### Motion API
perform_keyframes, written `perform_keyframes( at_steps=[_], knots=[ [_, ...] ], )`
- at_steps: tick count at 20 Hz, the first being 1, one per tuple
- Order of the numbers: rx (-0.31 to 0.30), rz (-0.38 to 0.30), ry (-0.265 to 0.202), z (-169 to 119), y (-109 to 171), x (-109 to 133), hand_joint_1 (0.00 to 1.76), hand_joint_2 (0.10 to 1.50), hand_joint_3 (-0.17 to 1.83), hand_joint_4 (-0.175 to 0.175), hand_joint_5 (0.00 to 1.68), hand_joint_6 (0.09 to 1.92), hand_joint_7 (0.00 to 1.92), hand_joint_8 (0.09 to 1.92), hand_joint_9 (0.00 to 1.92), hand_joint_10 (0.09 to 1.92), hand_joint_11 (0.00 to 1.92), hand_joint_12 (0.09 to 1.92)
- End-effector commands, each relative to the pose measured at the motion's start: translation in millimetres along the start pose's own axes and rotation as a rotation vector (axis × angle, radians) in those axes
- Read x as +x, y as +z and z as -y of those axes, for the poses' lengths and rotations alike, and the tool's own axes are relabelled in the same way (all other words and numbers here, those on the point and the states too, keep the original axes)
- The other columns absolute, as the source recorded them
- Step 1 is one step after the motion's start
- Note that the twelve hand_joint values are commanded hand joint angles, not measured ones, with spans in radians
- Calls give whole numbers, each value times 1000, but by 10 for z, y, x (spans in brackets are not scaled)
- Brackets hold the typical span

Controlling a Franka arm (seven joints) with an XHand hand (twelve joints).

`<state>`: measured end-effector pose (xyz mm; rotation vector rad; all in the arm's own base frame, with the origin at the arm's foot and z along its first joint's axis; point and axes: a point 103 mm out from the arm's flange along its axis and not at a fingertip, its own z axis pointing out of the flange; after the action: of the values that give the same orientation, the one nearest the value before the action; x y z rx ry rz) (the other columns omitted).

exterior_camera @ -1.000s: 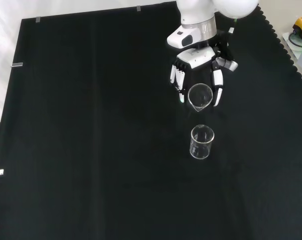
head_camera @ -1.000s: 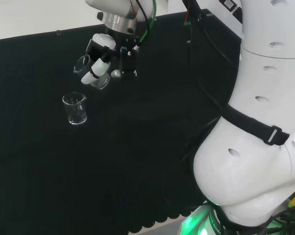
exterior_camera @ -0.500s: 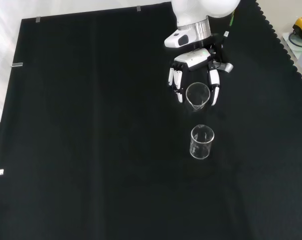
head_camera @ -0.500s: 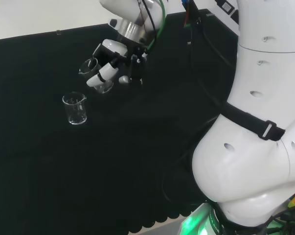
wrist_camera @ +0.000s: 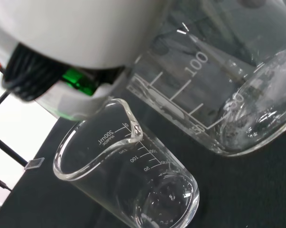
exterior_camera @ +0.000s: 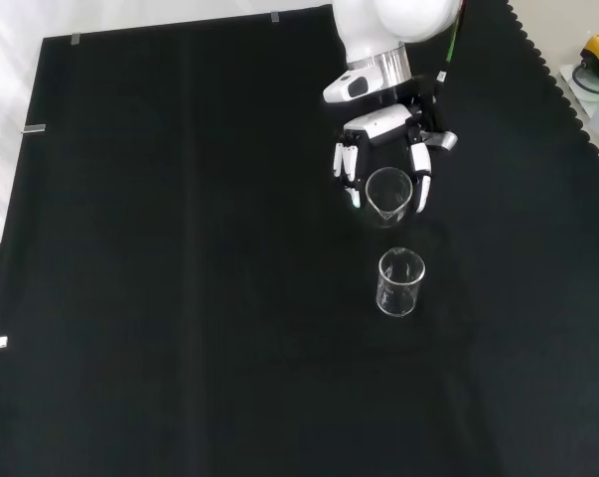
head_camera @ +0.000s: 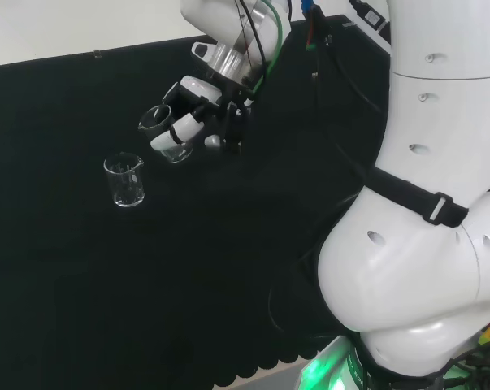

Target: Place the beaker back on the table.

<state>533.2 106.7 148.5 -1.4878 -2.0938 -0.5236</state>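
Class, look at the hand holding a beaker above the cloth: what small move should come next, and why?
Probably tip the held beaker upright and lower it straight down. The hand is curled round it, and in the head view it hangs tilted above the black cloth. A second beaker stands nearby, apart from it, so it should come down short of that one.

The clear glass beaker (exterior_camera: 388, 196) is tilted, held above the counter (exterior_camera: 180, 298), near a second upright beaker (exterior_camera: 399, 282).

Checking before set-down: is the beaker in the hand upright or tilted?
Tilted: the held beaker leans in the hand, its mouth angled sideways, unlike the upright beaker on the cloth.
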Motion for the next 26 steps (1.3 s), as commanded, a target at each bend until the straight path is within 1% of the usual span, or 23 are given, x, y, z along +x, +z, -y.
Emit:
perform_keyframes(
  at_steps=[1,4,10,12,14,18,23,26],
  knots=[
    [-18,-53,0,-11,41,-37,1325,655,548,-175,1462,234,1592,87,1535,87,1069,866],
    [-32,-79,4,-7,90,-87,1325,658,544,-175,1461,233,1590,87,1533,87,1067,867],
    [-39,-124,14,-29,149,-192,1324,664,532,-175,1460,231,1588,87,1529,87,1064,867],
    [-29,-134,12,-45,163,-222,1324,666,529,-175,1460,231,1587,87,1529,87,1063,868],
    [-21,-111,3,-55,225,-226,1324,668,527,-175,1460,230,1587,87,1528,87,1063,868],
    [-10,-128,1,-73,240,-257,1324,670,523,-175,1460,229,1586,87,1522,87,1062,869],
    [-19,-151,8,-86,282,-303,1324,672,520,-175,1460,228,1586,87,1519,87,1059,869],
    [-37,-155,6,-87,283,-332,1324,673,518,-175,1460,227,1585,87,1518,87,1057,869]
  ],
)
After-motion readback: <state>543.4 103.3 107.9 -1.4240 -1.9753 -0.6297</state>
